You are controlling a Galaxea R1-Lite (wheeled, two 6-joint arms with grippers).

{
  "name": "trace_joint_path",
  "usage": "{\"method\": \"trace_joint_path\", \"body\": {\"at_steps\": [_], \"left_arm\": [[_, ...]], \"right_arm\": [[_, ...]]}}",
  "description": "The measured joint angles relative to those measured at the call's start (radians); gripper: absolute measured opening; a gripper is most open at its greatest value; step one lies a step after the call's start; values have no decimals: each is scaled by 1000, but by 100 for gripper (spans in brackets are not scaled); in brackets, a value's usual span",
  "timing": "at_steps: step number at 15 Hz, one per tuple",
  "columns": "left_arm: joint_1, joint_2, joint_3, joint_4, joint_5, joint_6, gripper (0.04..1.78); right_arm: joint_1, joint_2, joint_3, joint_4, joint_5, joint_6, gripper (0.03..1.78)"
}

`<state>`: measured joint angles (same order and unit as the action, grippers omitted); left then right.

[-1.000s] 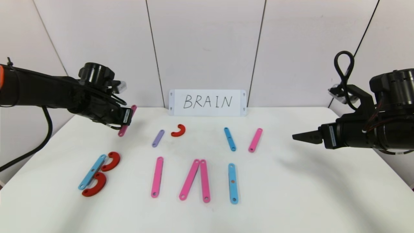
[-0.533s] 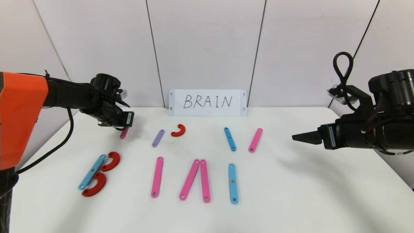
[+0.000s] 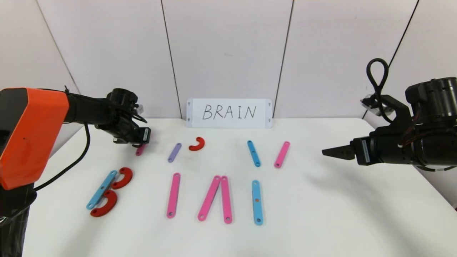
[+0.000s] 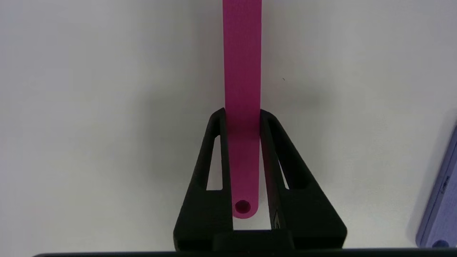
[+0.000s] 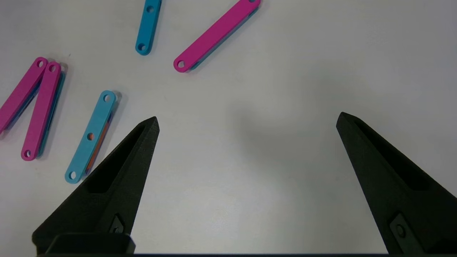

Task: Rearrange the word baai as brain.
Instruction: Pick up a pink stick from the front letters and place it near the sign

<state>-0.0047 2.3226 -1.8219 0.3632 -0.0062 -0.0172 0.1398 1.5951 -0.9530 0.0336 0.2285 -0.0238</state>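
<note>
Left wrist view: left gripper (image 4: 242, 117) has its jaws narrowed against both long edges of a pink bar (image 4: 242, 71), near the bar's holed end; bar's long axis runs straight out along the fingers. Contact looks light, so possibly about to let go (judgement).

Head view: this gripper (image 3: 142, 141) sits low over the table (image 3: 321, 214) near its far-left corner, the pink bar (image 3: 140, 150) poking out beneath it, toward the near edge.

Word pieces: blue bar with two red curves (image 3: 107, 192) at the left edge forms B; pink bars (image 3: 173, 195) and a blue bar (image 3: 257, 202) stand in a row toward the near edge; purple bar (image 3: 174, 152) and red curve (image 3: 197, 144) lie behind, toward the far edge, just beside the held bar. All flat, holed, thin.

Right gripper (image 3: 330, 151) hangs wide open over the right edge, idle. Left arm is clearly nearer.
</note>
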Motion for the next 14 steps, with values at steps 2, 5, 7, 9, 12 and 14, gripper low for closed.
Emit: {"method": "trace_joint_path", "body": {"at_steps": [2, 5, 7, 9, 12, 14], "left_arm": [[0, 4, -3, 0, 0, -1, 50], [3, 4, -4, 0, 0, -1, 95], [6, 1, -4, 0, 0, -2, 130], [6, -7, -4, 1, 1, -2, 154], [5, -49, 11, 20, 6, -7, 173], [-2, -99, 21, 78, 5, -22, 174]], "right_arm": [[0, 0, 2, 0, 0, 0, 174], [0, 0, 4, 0, 0, 0, 174], [0, 0, 5, 0, 0, 0, 174], [0, -2, 5, 0, 0, 0, 174], [0, -3, 6, 0, 0, 0, 174], [0, -4, 9, 0, 0, 0, 174]]}}
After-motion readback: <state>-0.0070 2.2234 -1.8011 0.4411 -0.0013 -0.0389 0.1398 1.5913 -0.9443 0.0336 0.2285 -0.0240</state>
